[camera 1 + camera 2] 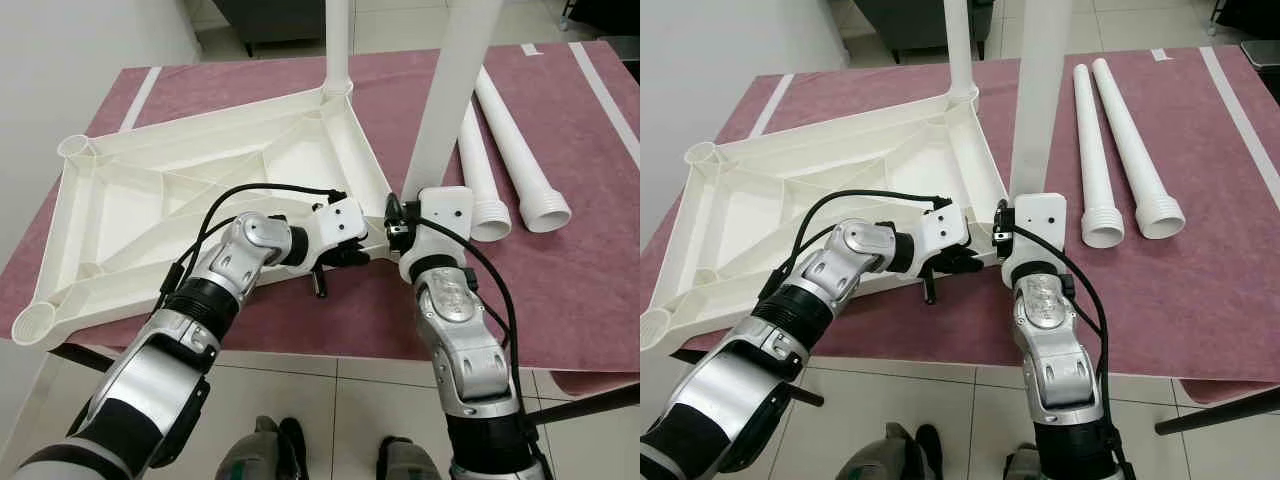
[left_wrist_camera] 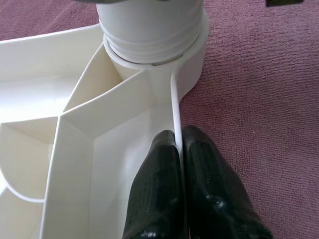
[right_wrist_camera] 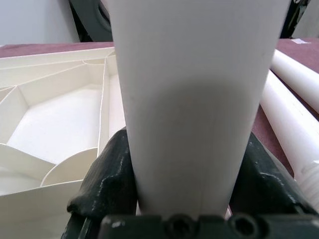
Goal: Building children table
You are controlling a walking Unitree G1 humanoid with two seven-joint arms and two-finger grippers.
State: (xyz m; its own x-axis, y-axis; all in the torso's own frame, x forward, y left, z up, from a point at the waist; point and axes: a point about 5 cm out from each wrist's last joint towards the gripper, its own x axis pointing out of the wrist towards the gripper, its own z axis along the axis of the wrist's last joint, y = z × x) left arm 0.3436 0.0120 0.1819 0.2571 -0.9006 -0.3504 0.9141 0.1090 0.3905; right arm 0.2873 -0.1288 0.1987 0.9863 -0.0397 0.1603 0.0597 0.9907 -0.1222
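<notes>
The white plastic table top (image 1: 150, 200) lies upside down on a maroon-covered table. One white leg (image 1: 338, 45) stands in its far corner socket. My right gripper (image 1: 412, 222) is shut on a second leg (image 1: 450, 90), held upright with its threaded end in the near right corner socket (image 2: 149, 55). The right wrist view has this leg (image 3: 194, 99) between the two black fingers (image 3: 107, 174). My left gripper (image 2: 178, 137) is shut on the table top's thin rim just beside that socket, one finger on each side of the rim.
Two loose white legs (image 1: 520, 150) (image 1: 475, 170) lie side by side on the maroon cover (image 1: 580, 290) to the right. The table's front edge runs just below my grippers, above tiled floor (image 1: 330, 390). A dark piece of furniture (image 1: 270, 20) stands behind the table.
</notes>
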